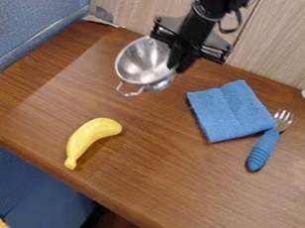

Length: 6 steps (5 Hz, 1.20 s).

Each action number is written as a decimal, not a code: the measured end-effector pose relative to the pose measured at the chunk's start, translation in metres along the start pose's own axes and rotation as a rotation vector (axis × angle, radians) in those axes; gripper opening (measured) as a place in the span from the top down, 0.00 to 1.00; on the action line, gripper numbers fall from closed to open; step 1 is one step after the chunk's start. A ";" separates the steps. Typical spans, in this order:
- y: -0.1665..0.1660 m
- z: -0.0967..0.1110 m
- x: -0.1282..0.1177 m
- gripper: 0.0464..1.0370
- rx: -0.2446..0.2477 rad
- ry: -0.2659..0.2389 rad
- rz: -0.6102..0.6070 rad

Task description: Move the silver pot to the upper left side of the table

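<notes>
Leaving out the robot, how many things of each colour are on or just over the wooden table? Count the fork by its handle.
Silver: 1 (pot)
Yellow: 1 (banana)
Blue: 2 (cloth, fork)
Total: 4

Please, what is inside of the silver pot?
Inside the silver pot, only bare, shiny metal can be seen. The gripper covers part of its right side, so that spot is hidden.
</notes>
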<state>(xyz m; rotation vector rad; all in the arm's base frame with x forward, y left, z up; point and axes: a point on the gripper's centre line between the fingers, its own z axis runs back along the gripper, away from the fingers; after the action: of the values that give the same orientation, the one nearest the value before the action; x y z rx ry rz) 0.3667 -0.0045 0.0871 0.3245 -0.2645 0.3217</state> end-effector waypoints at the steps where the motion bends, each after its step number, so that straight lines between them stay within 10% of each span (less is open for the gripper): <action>1: 0.013 -0.014 0.029 0.96 0.034 -0.004 0.047; 6: 0.014 -0.097 0.079 0.96 0.184 0.075 0.061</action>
<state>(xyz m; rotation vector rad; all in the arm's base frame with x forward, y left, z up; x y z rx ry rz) 0.4534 0.0632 0.0259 0.4849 -0.1712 0.4189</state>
